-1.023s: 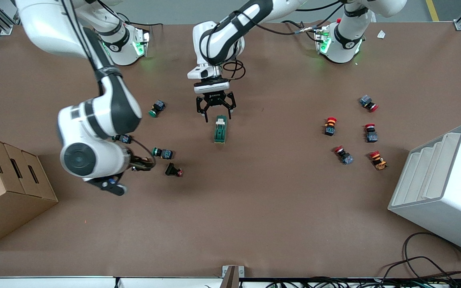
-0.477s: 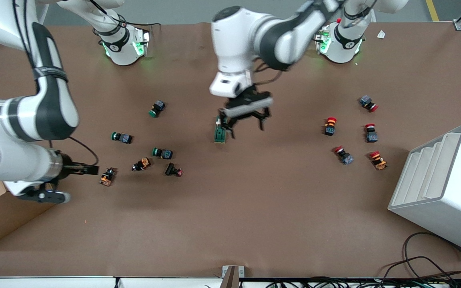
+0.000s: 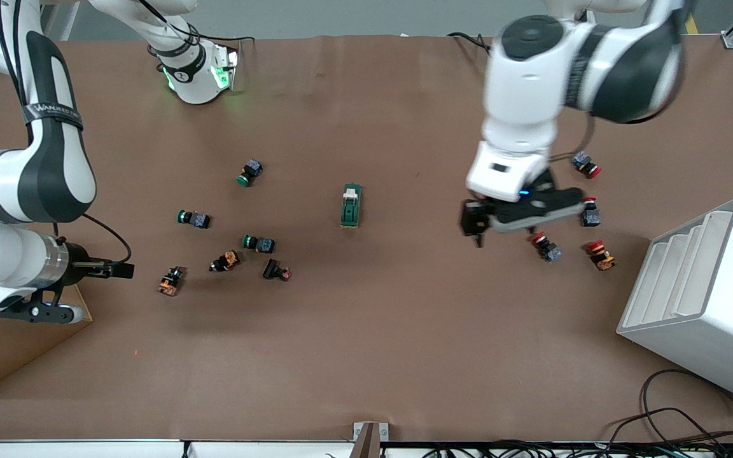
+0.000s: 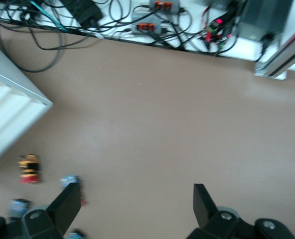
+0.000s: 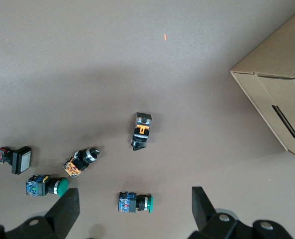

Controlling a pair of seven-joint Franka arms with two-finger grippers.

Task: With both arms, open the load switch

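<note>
The load switch (image 3: 350,205) lies flat mid-desk, untouched. The left tool (image 3: 519,219) hangs spread wide over the red-capped buttons (image 3: 544,247) — empty. The right tool (image 3: 96,270), fingers parted too, hovers by the cardboard box (image 5: 279,104), holding nothing.

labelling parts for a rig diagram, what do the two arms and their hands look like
Both arms are glossy white with black joint bands and loose black cables. The right arm carries white lettering on a band. The left hand and right hand are black, two-fingered.
</note>
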